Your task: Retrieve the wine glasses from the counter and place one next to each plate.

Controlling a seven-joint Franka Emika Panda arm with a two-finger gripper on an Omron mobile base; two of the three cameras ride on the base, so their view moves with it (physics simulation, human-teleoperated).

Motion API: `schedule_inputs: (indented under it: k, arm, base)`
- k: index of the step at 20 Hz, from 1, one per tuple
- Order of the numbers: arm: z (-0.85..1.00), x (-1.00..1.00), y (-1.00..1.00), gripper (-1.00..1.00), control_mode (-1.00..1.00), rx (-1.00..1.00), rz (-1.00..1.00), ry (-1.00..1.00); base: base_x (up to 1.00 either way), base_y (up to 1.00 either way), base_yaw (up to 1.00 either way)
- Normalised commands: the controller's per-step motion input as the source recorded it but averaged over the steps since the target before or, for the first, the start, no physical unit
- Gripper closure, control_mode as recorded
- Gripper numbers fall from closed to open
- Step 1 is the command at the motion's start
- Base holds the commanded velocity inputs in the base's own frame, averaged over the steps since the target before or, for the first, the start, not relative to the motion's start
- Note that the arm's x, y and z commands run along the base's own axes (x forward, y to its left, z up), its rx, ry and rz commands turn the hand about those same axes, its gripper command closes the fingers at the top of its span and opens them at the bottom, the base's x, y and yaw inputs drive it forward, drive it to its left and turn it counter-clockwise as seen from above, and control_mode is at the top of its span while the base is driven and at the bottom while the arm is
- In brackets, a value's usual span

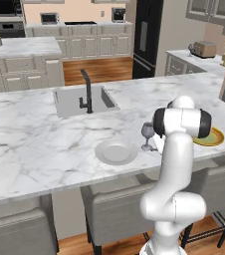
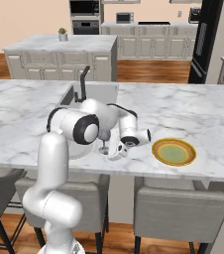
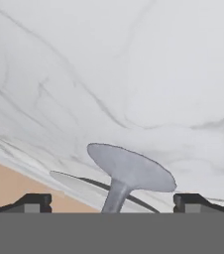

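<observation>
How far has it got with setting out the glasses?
One wine glass stands upright on the island beside the white plate, so that place looks done. The tool is open with the glass's stem between its fingertips, not gripping. Left: the yellow plate has no glass next to it.

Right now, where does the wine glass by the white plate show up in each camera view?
Left base view: the wine glass stands upright right of the white plate, beside the arm.
Right base view: its stem and foot show below the arm's elbow, left of the yellow-rimmed plate.
Hand view: foot and stem between the spread fingertips.
Shared landmark: the white plate.
</observation>
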Motion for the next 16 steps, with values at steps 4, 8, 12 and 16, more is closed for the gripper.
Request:
schedule_inputs:
  k: [4,8,12,16]
  arm:
    - [0.02,0.00,-0.11,-1.00,-1.00,0.05,-0.06,0.00]
    - [0.09,0.00,-0.17,-1.00,-1.00,0.06,-0.08,0.00]
    - [0.20,-0.01,-0.31,-1.00,-1.00,0.08,-0.20,0.00]
    - [0.30,-0.21,-0.16,-1.00,-1.00,0.08,-0.21,-0.01]
  base:
    - [0.00,0.00,0.00]
    - [0.00,0.00,0.00]
    - [0.00,0.00,0.00]
    - [0.00,0.00,0.00]
